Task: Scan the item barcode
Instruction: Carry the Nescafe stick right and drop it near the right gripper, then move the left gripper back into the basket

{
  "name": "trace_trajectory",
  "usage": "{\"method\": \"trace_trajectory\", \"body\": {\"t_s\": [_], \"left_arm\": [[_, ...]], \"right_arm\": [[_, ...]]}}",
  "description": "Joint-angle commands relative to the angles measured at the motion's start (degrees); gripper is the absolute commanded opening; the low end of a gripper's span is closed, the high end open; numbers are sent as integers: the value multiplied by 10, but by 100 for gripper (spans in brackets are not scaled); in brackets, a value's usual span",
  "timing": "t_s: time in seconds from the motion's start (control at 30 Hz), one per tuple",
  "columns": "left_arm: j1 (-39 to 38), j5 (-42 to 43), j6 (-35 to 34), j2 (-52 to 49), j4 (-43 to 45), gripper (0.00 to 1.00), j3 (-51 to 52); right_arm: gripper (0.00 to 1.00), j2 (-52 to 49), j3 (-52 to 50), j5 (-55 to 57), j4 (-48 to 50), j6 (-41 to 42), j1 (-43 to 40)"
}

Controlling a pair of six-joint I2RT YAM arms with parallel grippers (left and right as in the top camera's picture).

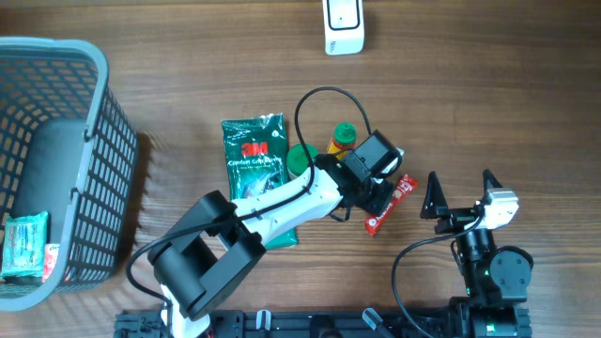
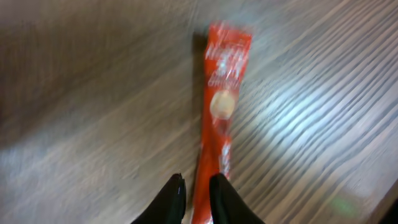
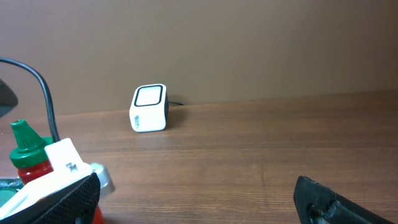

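A long red snack packet (image 2: 221,106) lies on the wooden table, also seen in the overhead view as the red packet (image 1: 392,201). My left gripper (image 2: 197,186) sits at its near end. The two black fingers are closed in narrowly, with the packet's end below them. From above, the left gripper (image 1: 378,195) sits just left of the packet. The white barcode scanner (image 1: 344,26) stands at the far edge of the table, and the right wrist view shows the scanner (image 3: 149,108) too. My right gripper (image 1: 460,194) stands wide open right of the packet, holding nothing.
A green 3M pack (image 1: 254,150) lies under the left arm. A green lid (image 1: 300,160) and a red bottle with a green cap (image 1: 343,137) stand beside it. A grey basket (image 1: 84,66) with items inside fills the left side.
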State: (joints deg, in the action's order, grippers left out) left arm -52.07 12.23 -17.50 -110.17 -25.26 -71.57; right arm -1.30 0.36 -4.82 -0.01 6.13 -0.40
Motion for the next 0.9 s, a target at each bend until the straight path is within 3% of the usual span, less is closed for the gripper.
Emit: {"method": "trace_trajectory", "body": {"t_s": [0.0, 0.3, 0.4, 0.47, 0.5, 0.63, 0.7, 0.73, 0.87], "left_arm": [[-2, -3, -10, 29, -52, 17, 4], [4, -8, 20, 141, -274, 16, -1], [28, -86, 21, 221, -346, 10, -15], [60, -140, 21, 293, -361, 12, -16], [76, -163, 21, 323, -360, 19, -16], [168, -278, 21, 445, -314, 75, -16], [229, -301, 21, 501, -266, 95, -16], [265, -311, 21, 526, -241, 100, -16], [416, -362, 21, 581, -170, 100, -16]], "right_arm": [[100, -1, 0, 5, 2, -6, 2], [100, -1, 0, 5, 2, -6, 2], [100, -1, 0, 5, 2, -6, 2], [100, -1, 0, 5, 2, -6, 2], [100, -1, 0, 5, 2, -6, 2], [100, -1, 0, 5, 2, -6, 2], [100, -1, 0, 5, 1, -5, 2], [100, -1, 0, 5, 2, -6, 2], [100, -1, 0, 5, 1, -6, 2]]}}
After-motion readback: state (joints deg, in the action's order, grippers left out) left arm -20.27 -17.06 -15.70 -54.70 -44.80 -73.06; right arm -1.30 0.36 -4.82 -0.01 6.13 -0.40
